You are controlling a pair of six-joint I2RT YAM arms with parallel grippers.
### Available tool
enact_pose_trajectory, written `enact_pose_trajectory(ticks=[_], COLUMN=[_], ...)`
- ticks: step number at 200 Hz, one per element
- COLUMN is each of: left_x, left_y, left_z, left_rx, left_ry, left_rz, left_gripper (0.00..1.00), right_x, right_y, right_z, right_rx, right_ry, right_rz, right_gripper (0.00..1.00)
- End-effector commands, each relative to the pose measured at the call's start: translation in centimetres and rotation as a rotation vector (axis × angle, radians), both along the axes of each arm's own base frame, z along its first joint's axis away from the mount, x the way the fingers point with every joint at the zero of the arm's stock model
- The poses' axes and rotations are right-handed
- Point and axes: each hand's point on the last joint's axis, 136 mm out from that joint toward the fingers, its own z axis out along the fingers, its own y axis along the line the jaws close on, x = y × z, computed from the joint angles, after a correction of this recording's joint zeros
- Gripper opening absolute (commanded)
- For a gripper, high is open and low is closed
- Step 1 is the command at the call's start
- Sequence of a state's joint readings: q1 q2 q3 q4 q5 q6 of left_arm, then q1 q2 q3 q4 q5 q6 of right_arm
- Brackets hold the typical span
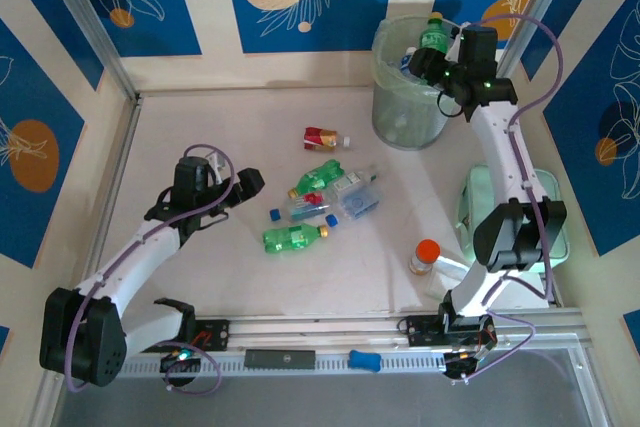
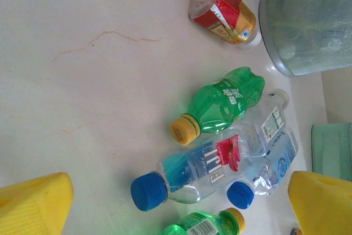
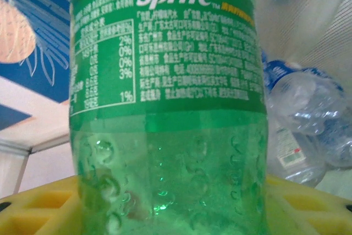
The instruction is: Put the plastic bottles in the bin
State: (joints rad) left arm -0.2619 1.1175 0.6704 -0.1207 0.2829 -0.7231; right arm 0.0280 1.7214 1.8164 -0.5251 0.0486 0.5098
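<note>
Pale counter (image 1: 200,127), blue-panelled walls | right tool (image 1: 430,65) clamped on green Sprite bottle (image 3: 165,108), bin (image 1: 395,122) below it | left tool (image 1: 250,183) wide, loose bottles (image 1: 320,202) ahead | risk: off-centre release, bottle strikes bin rim and bounces back onto counter.

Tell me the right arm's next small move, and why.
Probably open the right fingers and let the Sprite bottle drop. They grip it over the bin, around its body, and other bottles lie in the bin just behind it. Clearance from the rim is hard to judge.
</note>
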Motion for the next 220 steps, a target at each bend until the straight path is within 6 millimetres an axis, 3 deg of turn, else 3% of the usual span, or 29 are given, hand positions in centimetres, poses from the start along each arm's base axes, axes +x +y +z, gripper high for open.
enact_pose_trajectory(ticks=[1,32,58,80,108,145,174,220], left_x=[-0.6,-0.7,-0.9,-0.9,-0.8,-0.5,-0.5,-0.9], left_y=[0.3,0.2,0.1,0.1,0.0,-0.4,-0.8,-1.7], left_z=[-0.5,-0.5,-0.4,-0.4,-0.3,-0.3,-0.4,-0.7], left_rx=[0.016,0.008,-0.003,-0.008,-0.014,-0.037,-0.05,-0.047], left_ry=[0.005,0.011,0.016,0.02,0.019,0.026,0.034,0.055], left_rz=[-0.012,-0.012,-0.01,-0.006,-0.004,-0.008,-0.017,-0.054], left_gripper=[1.0,1.0,1.0,1.0,1.0,1.0,1.0,1.0], right_x=[1.3,3.4,4.5,4.7,4.3,2.2,-0.4,-5.0], right_y=[-0.4,-0.7,-0.6,-0.3,-0.3,0.5,2.2,5.7], right_z=[0.1,-0.6,-0.3,0.6,2.0,4.3,5.8,3.9], right_rx=[0.037,0.044,0.056,0.069,0.058,0.012,-0.005,0.083], right_ry=[0.03,0.08,0.087,0.066,0.033,-0.025,-0.08,-0.091], right_rz=[0.003,0.009,0.02,0.03,0.029,0.052,0.096,0.191], right_gripper=[0.56,0.59,0.7,0.79,0.81,0.82,0.82,0.83])
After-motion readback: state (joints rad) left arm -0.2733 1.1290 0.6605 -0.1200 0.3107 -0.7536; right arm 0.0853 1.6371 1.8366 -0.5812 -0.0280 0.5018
